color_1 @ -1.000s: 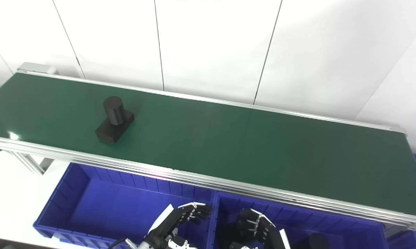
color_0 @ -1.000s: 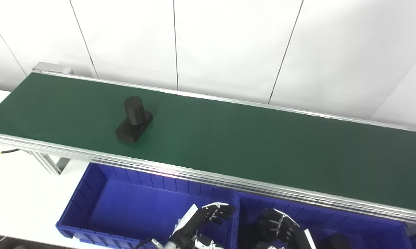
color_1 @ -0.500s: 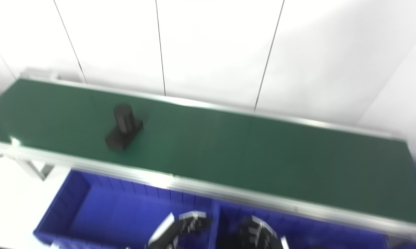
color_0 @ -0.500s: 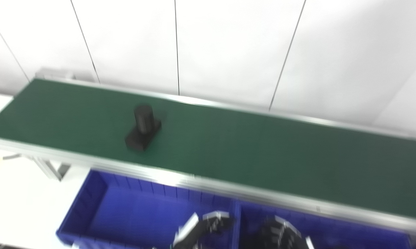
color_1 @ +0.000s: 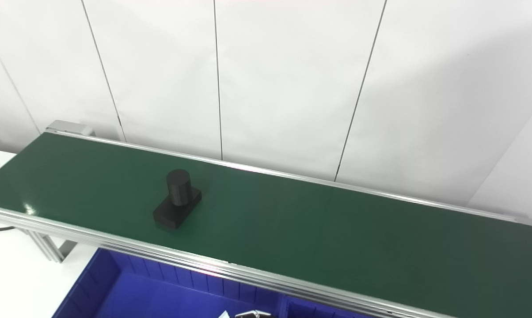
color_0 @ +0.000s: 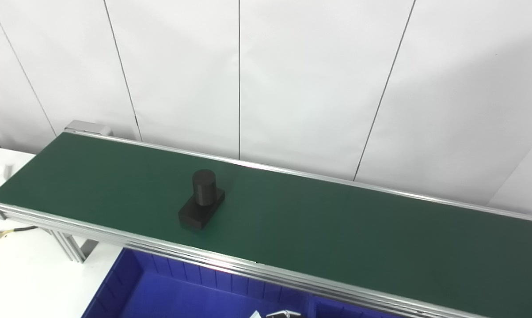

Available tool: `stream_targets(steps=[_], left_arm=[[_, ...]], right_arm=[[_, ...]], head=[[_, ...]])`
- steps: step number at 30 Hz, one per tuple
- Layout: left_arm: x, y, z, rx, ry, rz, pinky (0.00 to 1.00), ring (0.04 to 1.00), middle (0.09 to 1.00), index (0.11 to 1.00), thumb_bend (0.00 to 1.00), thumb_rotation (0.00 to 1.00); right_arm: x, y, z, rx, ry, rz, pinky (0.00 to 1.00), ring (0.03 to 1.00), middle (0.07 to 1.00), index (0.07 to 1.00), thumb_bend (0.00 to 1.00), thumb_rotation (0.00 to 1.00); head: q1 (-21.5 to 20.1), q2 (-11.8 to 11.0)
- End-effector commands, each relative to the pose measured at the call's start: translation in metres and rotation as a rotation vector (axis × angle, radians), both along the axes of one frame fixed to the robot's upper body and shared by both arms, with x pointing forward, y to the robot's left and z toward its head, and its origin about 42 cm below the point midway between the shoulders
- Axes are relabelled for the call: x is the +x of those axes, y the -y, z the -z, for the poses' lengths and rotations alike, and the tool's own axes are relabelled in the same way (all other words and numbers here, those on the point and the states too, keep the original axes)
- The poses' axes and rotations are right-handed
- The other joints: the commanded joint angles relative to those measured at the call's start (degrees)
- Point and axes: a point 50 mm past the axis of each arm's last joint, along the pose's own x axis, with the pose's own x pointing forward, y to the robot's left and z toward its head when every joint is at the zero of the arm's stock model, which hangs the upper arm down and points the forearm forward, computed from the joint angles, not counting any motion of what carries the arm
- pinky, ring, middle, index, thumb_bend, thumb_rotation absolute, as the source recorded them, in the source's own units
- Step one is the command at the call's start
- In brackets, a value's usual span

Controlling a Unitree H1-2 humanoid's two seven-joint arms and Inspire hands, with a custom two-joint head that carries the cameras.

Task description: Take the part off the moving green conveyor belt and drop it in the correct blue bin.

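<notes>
The part (color_0: 202, 199) is black: an upright cylinder on a flat rectangular base. It rides on the green conveyor belt (color_0: 336, 229), left of the middle and nearer the front rail; the right eye view shows the part (color_1: 177, 199) in the same place. Below the belt's front rail only the top of the left blue bin (color_0: 169, 287) and a strip of the right one show. A sliver of my left hand (color_0: 278, 314) peeks over the bottom edge, far below the part. Too little of it shows to read its fingers. My right hand is out of the picture.
The belt's aluminium front rail (color_0: 230, 265) runs between the belt and the bins. A white panelled wall stands right behind the belt. White tabletop (color_0: 23, 274) with a cable lies at the lower left, beside the belt's support leg (color_0: 71, 247).
The camera has tilted up, so the whole scene sits lower and my right hand has dropped out at the bottom, my left almost. The part has ridden a little to the right along the belt.
</notes>
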Motion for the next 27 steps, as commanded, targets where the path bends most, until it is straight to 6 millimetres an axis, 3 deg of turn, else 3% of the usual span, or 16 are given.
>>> stream_targets(steps=[1, 10, 17, 27], left_arm=[[0.009, 0.003, -0.011, -0.032, 0.064, -0.012, 0.67, 0.725, 0.759, 0.738, 0.95, 0.1], [0.007, 0.007, -0.019, -0.07, 0.084, -0.005, 0.67, 0.729, 0.763, 0.739, 0.94, 0.11], [0.006, 0.015, -0.033, -0.122, 0.122, 0.007, 0.65, 0.723, 0.754, 0.734, 0.94, 0.11], [0.008, 0.021, -0.036, -0.14, 0.129, 0.003, 0.66, 0.728, 0.754, 0.733, 0.94, 0.1]], right_arm=[[0.004, -0.002, -0.004, 0.001, 0.029, -0.008, 0.61, 0.681, 0.764, 0.712, 0.95, 0.2], [0.004, 0.0, -0.008, 0.001, 0.044, -0.009, 0.61, 0.682, 0.765, 0.716, 0.94, 0.2], [0.006, 0.003, -0.024, 0.062, 0.105, -0.018, 0.6, 0.68, 0.762, 0.71, 0.94, 0.19], [0.005, 0.007, -0.046, 0.089, 0.195, -0.043, 0.58, 0.676, 0.756, 0.702, 0.97, 0.22]], head=[[0.0, 0.1], [-0.5, 0.3], [-0.9, 0.1], [-1.6, -0.1]])
